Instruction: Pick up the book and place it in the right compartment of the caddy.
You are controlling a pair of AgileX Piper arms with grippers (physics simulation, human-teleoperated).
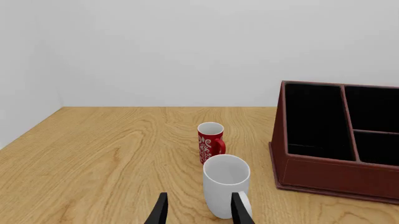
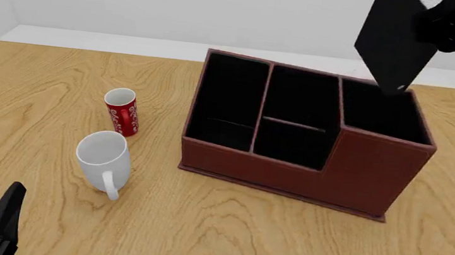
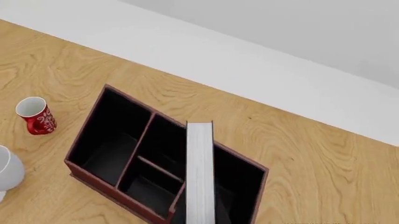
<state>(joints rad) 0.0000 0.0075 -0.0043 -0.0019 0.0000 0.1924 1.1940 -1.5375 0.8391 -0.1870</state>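
Right tool (image 2: 428,25) has the book (image 2: 395,43) clamped near its top edge, up in the air over the back of the caddy (image 2: 290,172). Book hangs tilted, lower corner just above the right compartment (image 2: 381,118), not inside it yet. In the right wrist view the white page edge runs straight down toward that section (tool fingertips show at the bottom of that shot, on either side of the book).

Handling, judging by looks: thin, stiff, light, matte covers, so grip friction should be fine. Main risk is it pivoting in the tool, since it's held at one end and hangs at an angle. A hold across both covers near the middle of the top edge would keep it hanging plumb. Next move probably needs the tilt squared to the compartment walls before descent, or the corner may catch the divider or the tall front wall.

Left tool (image 1: 199,212) parked low near the counter (image 2: 46,83), fingers spread, holding nothing; white mug (image 2: 105,160) sits right in front of it, red mug (image 2: 122,111) just beyond. Neither is in the way.
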